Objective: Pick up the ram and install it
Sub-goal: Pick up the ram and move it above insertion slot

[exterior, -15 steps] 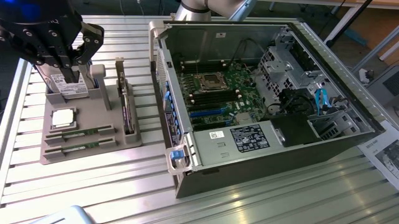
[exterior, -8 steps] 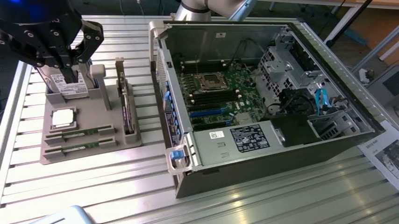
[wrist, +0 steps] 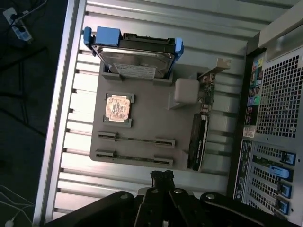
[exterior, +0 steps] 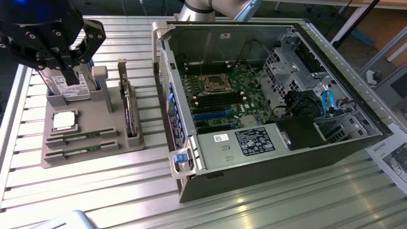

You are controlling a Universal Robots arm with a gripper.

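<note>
Two sticks, both in slots of the grey tray (exterior: 89, 121), lower left of the exterior view: upper ram (exterior: 81, 137) and lower ram (exterior: 83, 150). Each stands on its thin edge and they lie parallel, close together but apart. Long axes run left to right across the frame, the right ends slightly higher and pointing toward the case (exterior: 254, 167). In the wrist view both show as thin lines, upper ram (wrist: 136, 139) and lower ram (wrist: 134, 158).

CPU (exterior: 64, 120) lies flat just above the upper ram. Drive (exterior: 66, 86) stands at the tray's far end. Card (exterior: 129, 112) stands on edge along the tray's right side, crosswise to the sticks.

Gripper (exterior: 64, 64) hangs in the upper left over the drive, well apart from both sticks. In the wrist view the gripper (wrist: 162, 177) has its jaws closed together with nothing between them.

Case sits open on the slatted table (exterior: 95, 191), with the board (exterior: 222, 95) exposed inside.
</note>
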